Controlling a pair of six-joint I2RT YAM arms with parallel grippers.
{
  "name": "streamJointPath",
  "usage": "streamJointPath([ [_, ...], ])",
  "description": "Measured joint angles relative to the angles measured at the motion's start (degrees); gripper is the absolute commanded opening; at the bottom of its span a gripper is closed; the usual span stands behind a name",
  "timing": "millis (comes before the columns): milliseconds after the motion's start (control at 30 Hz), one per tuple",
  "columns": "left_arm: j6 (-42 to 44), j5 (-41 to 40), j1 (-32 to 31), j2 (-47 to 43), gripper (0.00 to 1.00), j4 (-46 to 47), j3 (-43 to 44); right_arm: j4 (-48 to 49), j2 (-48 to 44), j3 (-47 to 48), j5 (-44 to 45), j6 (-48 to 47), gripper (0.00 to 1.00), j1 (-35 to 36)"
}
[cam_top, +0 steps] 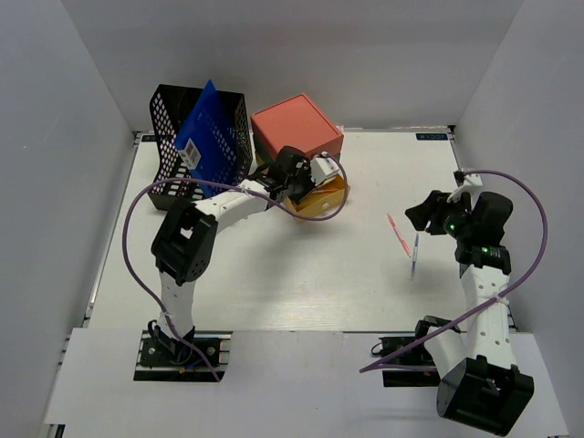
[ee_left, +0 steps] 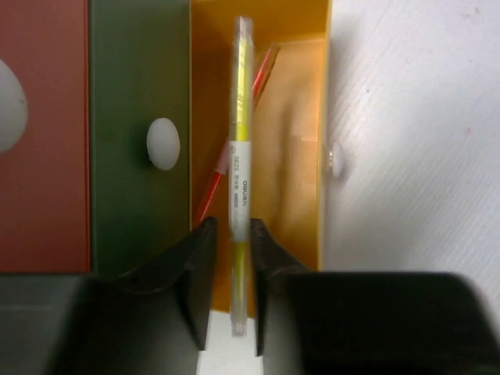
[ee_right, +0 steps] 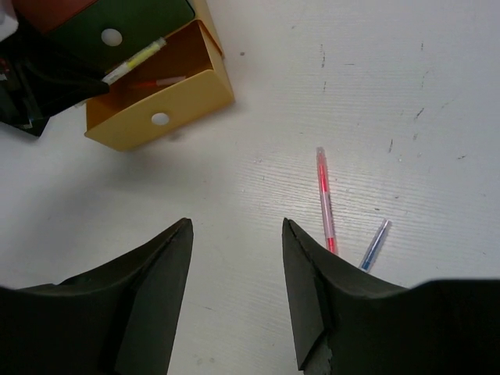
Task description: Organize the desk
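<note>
Pens: four. The tabletop (cam_top: 301,274) lies beneath both arms. The left tool (ee_left: 233,226), jaws narrow, flanks the yellow pen (ee_left: 241,156) above the drawer (ee_left: 301,117) at 11 o'clock. Whether it clamps the pen cannot be told. The inner red pen (ee_left: 215,183) lies in the drawer. The right tool (ee_right: 237,224), jaws apart and empty, hovers at 3 o'clock near the loose red pen (ee_right: 326,201) and the blue pen (ee_right: 375,244).

Left arm (cam_top: 228,205) and right arm (cam_top: 484,310): white link shells, black joint housings. Each trails a looping purple cable (cam_top: 126,228). Fingers (ee_right: 148,297) matte black, wedge-shaped, flat inner faces.

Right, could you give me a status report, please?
Left gripper over open drawer, yellow pen between jaws, grip unclear. Right gripper open, empty. Red pen, blue pen loose on desk.
</note>
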Motion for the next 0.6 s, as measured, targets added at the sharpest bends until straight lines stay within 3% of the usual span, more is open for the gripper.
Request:
streamJointPath([
  [67, -0.39, -0.72, 0.0, 0.74, 0.48, -0.04, 0.48, 0.04, -0.02, 0.0, -0.46, -0.17, 0.66, 0.02],
  [200, -1.27, -1.2, -0.35, 1.05, 0.56, -0.48, 1.86, 0.04, 0.0, 0.0, -2.91, -1.09, 0.75, 0.0],
  [267, -1.79, -1.2, -0.63, 1.05, 0.56, -0.46, 2.84, 0.02, 0.02, 0.0, -4.57, -2.14, 0.74, 0.02],
  [300, -2.27, -1.18, -0.76, 1.03, 0.5, -0.46, 3.34, 0.02, 0.04, -0.04, -5.57, -3.06, 0.71, 0.02],
  [400, -5.73, -1.03, -0.85, 0.07, 0.11, -0.66, 3.58, 0.24, 0.11, -0.85, -8.2, -6.03, 0.37, 0.04],
  [433, -7.78, -0.96, -0.85, -0.76, 0.0, -0.74, 3.52, 0.11, 0.37, -1.25, -9.01, -7.06, 0.19, 0.17],
  [500, -11.91, -0.31, -0.74, -3.87, 0.0, -0.44, 1.9, -0.31, 1.79, -1.46, -9.33, -9.29, 0.08, 0.63],
  [533, -14.08, 0.52, -0.52, -6.45, 0.0, -0.52, 0.44, -0.7, 2.99, -1.36, -8.7, -10.32, 0.08, 1.07],
  [567, -16.31, 1.62, -0.37, -9.79, 0.07, -0.02, -2.08, -1.77, 4.83, -0.74, -7.08, -11.39, 0.09, 1.84],
  [600, -17.99, 2.25, -0.24, -13.55, 0.2, 0.48, -5.05, -3.17, 6.62, -0.07, -4.94, -12.9, 0.11, 2.47],
])
